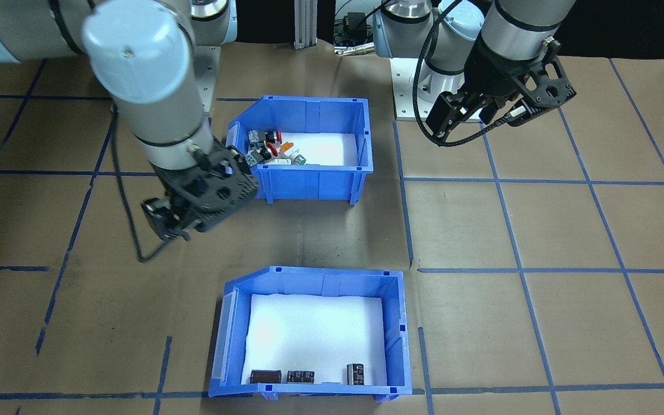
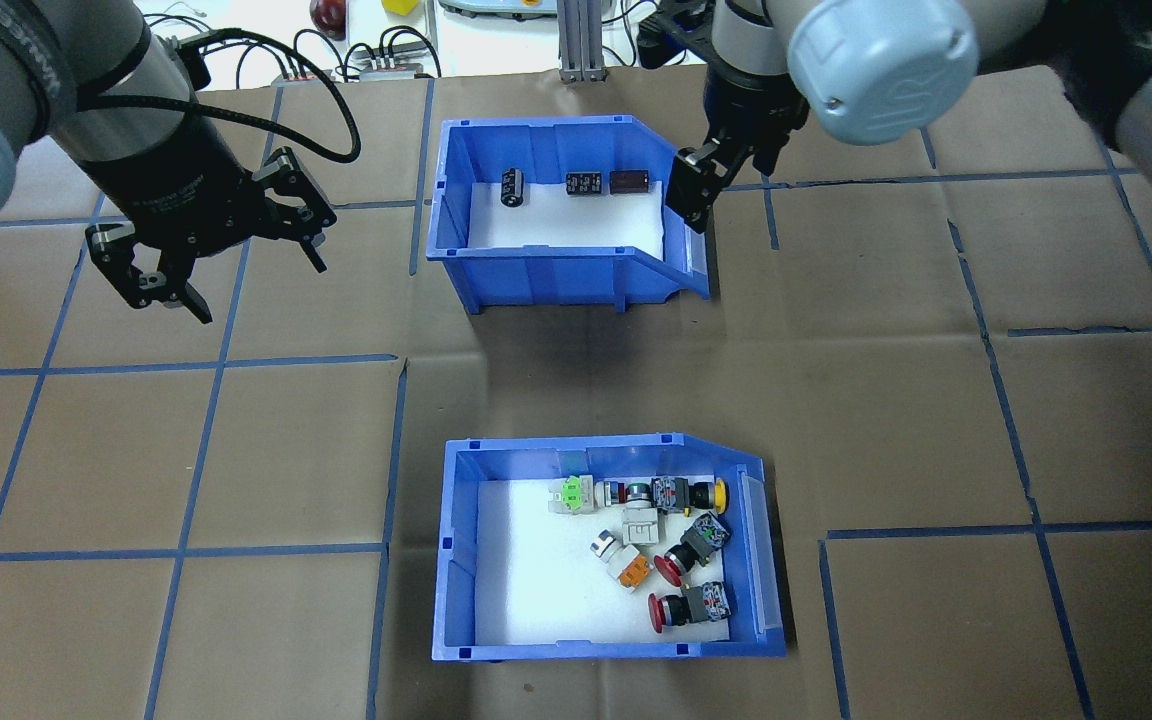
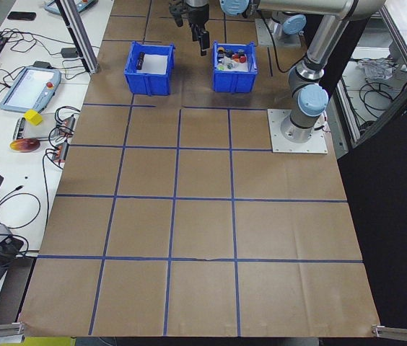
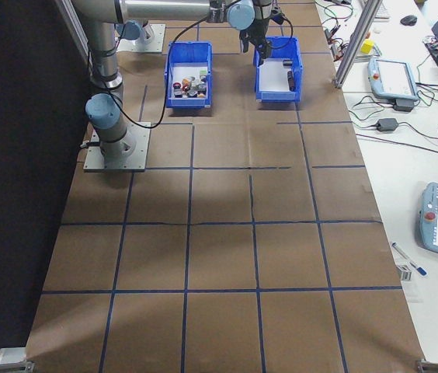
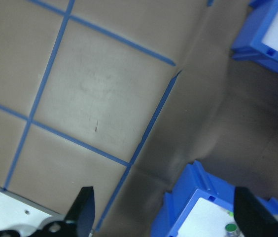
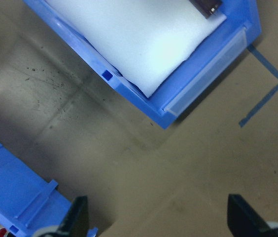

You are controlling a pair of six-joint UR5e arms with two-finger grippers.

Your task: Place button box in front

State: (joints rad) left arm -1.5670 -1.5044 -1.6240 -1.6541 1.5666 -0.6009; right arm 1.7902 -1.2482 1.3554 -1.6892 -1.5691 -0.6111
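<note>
The button box [image 2: 456, 560] is a blue bin with white foam, and its red, yellow, orange and green push-buttons [image 2: 671, 545] are heaped at the sloped end. It sits on the robot's side of the table [image 1: 320, 184]. My left gripper [image 2: 262, 290] hangs open and empty to the bin's left, above bare paper. In the left wrist view the fingers [image 5: 85, 210] stand wide apart over one corner of the box [image 5: 178, 217]. My right gripper [image 2: 691, 205] is open and hovers by the sloped end of the other bin. It holds nothing [image 6: 157, 199].
A look-alike blue bin [image 2: 546, 265] with three dark cylinders [image 2: 576, 183] stands on the far side, away from the robot [image 1: 309, 392]. Brown paper with a blue tape grid [image 2: 986, 330] covers the table. Beyond the table ends lie cables and tablets [image 3: 30, 86].
</note>
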